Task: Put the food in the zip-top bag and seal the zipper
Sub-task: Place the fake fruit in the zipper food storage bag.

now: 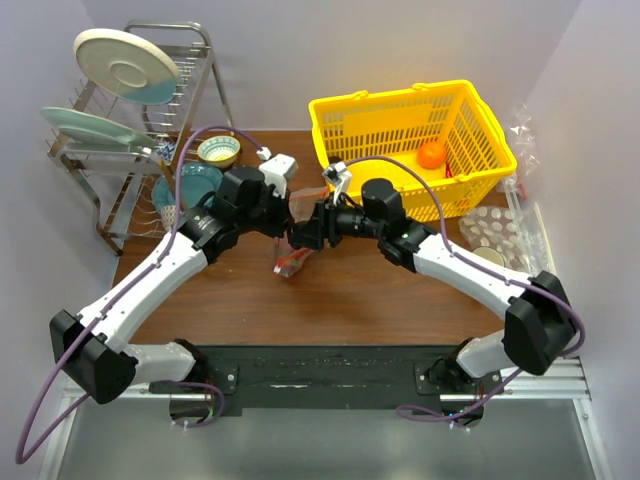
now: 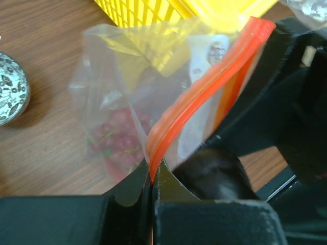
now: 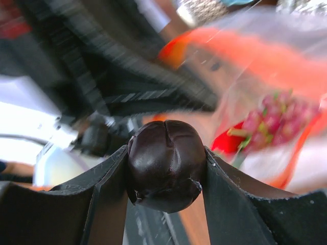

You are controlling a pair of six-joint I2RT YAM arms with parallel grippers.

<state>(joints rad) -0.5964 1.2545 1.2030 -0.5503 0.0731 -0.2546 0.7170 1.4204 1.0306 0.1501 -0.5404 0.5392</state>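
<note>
Both arms meet nose to nose over the middle of the table, with the yellow basket just beyond them and bare wood on the near side. The top view barely shows the zip-top bag. The left wrist view does: the left gripper has its fingers pinched together on the zipper, with the grapes inside. The right wrist view shows the right gripper clamped on the dark round fruit, the bag blurred just beyond. The orange sits in the basket.

even light, heavy blur on the zip-top bag
</note>
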